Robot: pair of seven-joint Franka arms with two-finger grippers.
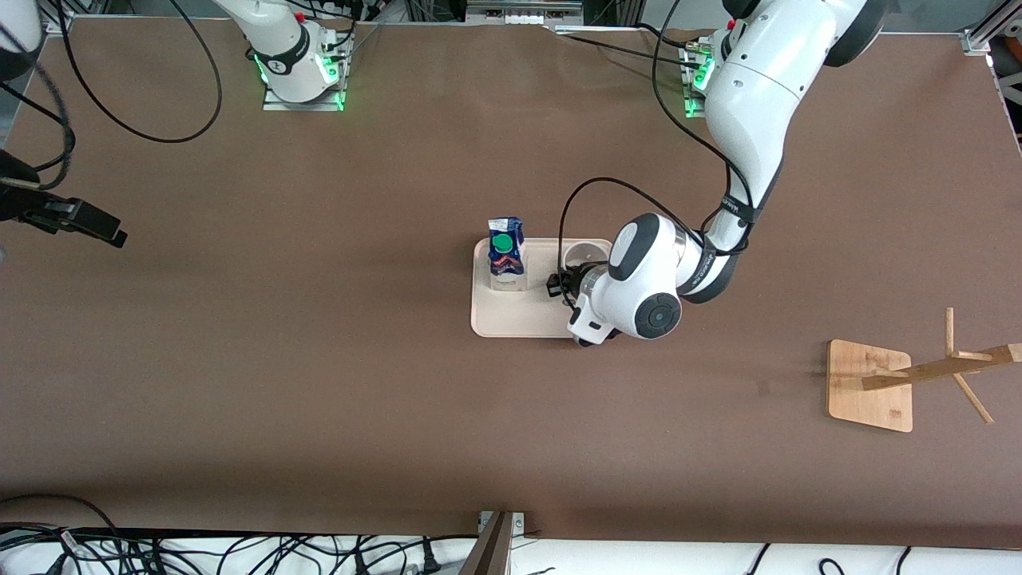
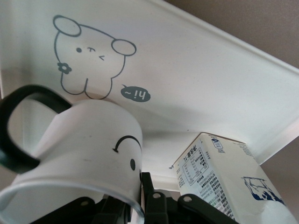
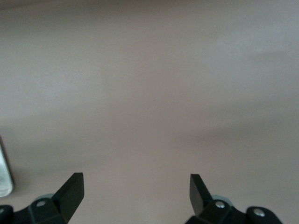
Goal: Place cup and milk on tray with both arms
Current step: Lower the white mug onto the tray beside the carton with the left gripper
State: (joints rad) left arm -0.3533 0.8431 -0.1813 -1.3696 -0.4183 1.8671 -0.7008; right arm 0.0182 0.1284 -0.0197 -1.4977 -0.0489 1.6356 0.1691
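Milk [image 1: 506,254]: standing on tray [image 1: 511,319].
Cup [image 1: 585,254]: over tray, rim pinched in left claw [image 1: 559,285]; release pending.
Right claw [image 3: 136,190]: spread, empty, waiting over desk [image 1: 319,359].

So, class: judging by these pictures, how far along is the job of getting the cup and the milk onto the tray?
Done: the milk stands upright on the tray.
In hand: the left end effector grips the cup by its rim over the tray; whether the cup rests on it cannot be told.
Left: release the cup and withdraw.
The right end effector waits open over bare table.
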